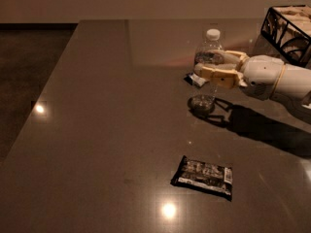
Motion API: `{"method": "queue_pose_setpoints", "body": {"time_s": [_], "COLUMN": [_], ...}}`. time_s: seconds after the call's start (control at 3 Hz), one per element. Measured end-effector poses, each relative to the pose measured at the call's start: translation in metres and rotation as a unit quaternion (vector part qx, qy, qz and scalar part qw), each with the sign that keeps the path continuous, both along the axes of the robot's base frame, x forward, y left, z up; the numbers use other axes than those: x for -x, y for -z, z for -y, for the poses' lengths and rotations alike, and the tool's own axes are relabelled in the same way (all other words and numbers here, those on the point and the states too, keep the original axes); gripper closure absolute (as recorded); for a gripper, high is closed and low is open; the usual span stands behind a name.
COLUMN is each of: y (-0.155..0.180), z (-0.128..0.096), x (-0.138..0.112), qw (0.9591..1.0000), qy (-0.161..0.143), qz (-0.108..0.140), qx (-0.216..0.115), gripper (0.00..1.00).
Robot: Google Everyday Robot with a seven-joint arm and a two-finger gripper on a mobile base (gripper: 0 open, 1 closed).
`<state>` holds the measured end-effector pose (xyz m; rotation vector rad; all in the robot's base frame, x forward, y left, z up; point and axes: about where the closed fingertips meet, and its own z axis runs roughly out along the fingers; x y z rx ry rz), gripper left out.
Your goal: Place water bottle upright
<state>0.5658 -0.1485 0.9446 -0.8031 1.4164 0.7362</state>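
Note:
The water bottle (208,47) is a clear ribbed bottle with a white cap. It stands upright on the dark table (112,130), right of centre, with its base touching the surface. My gripper (206,66) reaches in from the right and is opening around the bottle's middle, one finger behind it and one in front. The label band is hidden by the fingers.
A flat dark snack packet (203,176) lies near the front of the table. A small packet (194,79) lies just left of the gripper, behind the bottle. A black wire basket (286,27) stands at the back right. The table's left edge drops to dark floor.

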Motion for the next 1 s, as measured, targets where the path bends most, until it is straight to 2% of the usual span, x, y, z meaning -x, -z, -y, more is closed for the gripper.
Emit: {"method": "queue_pose_setpoints", "body": {"time_s": [0.33,0.67,1.0], "y": [0.0040,0.0066,0.0058], "z": [0.0029,0.0028,0.0003], "x": [0.0002,0.0007,0.0007], "qw": [0.9999,0.9999,0.9999], "qy": [0.007,0.011,0.008], "qz": [0.000,0.005,0.005], "qx": [-0.009,-0.009,-0.009], "gripper": [0.59,0.28,0.05]}}
